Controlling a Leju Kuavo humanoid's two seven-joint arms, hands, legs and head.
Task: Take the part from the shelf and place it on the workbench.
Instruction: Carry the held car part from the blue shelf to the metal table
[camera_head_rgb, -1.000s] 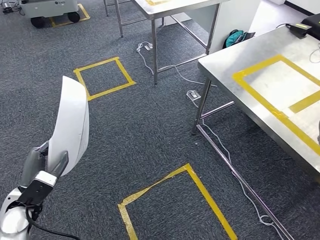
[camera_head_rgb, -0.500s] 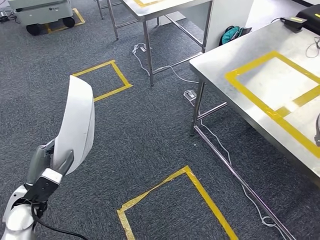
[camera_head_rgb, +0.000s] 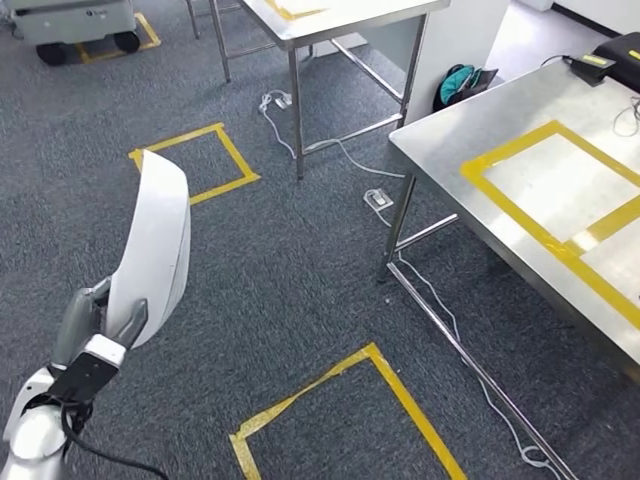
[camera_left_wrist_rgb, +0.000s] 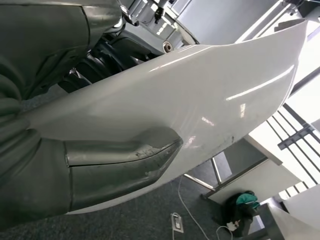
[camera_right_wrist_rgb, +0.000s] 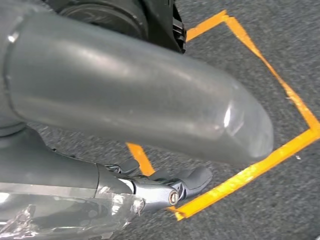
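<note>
Half the job looks done, judging by how things lie: the part (camera_head_rgb: 155, 245), a curved white shell, is off the shelf and in the left hand (camera_head_rgb: 94, 325), carried upright at the robot's left side above the grey carpet. In the left wrist view the thick grey thumb (camera_left_wrist_rgb: 124, 160) presses flat against the glossy face of the part (camera_left_wrist_rgb: 196, 95), so the grip is a clamp on its lower end, with the other fingers hidden behind the shell.

The right hand (camera_right_wrist_rgb: 177, 187) hangs low over the floor, holding nothing. Its fingers look loosely extended, but whether they are spread or drawn in I cannot tell.

What is left is the placing. The workbench (camera_head_rgb: 453, 135) stands ahead and to the right, steel-topped, with a yellow tape frame (camera_head_rgb: 528, 225) marked on its surface; that frame is probably the target, though nothing confirms it. The part is well apart from the bench, so the robot has to close in and turn right first. A tape square (camera_head_rgb: 347, 390) on the carpet just in front of the bench may mark the standing spot. A white cable (camera_head_rgb: 453, 325) trails along the floor by the bench leg, a trip risk for the feet.

Then the arm must swing the shell over the bench edge, lower it and release.
</note>
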